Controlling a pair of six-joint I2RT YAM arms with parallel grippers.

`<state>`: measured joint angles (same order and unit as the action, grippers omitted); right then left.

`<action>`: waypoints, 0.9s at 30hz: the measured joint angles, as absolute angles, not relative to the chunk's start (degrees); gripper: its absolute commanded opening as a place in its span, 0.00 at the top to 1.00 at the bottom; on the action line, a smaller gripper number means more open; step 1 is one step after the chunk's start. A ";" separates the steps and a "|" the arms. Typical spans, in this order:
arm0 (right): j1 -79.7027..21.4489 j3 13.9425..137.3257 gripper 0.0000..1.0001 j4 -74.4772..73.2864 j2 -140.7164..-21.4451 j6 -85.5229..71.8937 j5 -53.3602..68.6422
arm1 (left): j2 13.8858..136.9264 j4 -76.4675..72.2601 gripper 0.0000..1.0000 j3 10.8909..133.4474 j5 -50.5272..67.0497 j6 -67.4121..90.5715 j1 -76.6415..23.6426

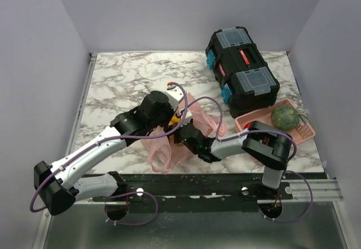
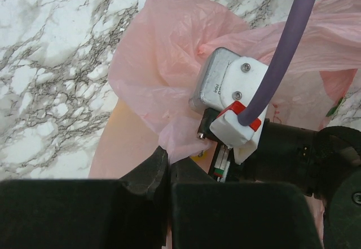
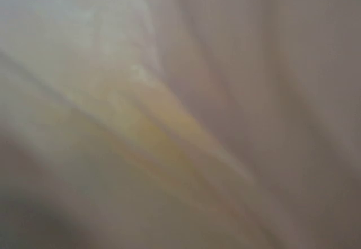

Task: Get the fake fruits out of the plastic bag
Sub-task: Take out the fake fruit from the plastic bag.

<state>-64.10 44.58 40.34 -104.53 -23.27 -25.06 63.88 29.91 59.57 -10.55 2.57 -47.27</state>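
Observation:
The pink plastic bag (image 1: 169, 145) lies crumpled at the table's near middle and also shows in the left wrist view (image 2: 163, 63). My left gripper (image 2: 167, 160) is shut, pinching a fold of the bag's film; in the top view it (image 1: 163, 119) sits over the bag. My right gripper (image 1: 183, 124) reaches into the bag from the right, and its fingers are hidden by plastic. The right wrist view shows only blurred pink film with a yellowish streak (image 3: 163, 130). A small patch of yellow (image 1: 178, 116) shows in the bag. The fake fruits are otherwise hidden.
A black toolbox (image 1: 242, 69) with teal latches stands at the back right. A rigid pink basket (image 1: 255, 119) at the right holds a green netted melon (image 1: 285, 115). Grey walls close in the marble table (image 1: 130, 74) on three sides.

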 measured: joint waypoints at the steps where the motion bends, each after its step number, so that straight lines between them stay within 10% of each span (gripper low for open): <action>1: -64.07 44.58 0.00 41.45 -105.14 -22.50 -25.06 | 63.90 29.98 1.00 59.57 -10.55 2.48 -47.27; 12: -64.10 49.84 0.02 47.94 -112.77 -16.84 -26.83 | 64.45 30.76 1.00 59.57 -11.60 1.28 -46.19; 27: -64.07 49.82 0.65 50.13 -114.34 -14.94 -26.11 | 64.99 32.23 1.00 60.05 -12.47 0.89 -46.22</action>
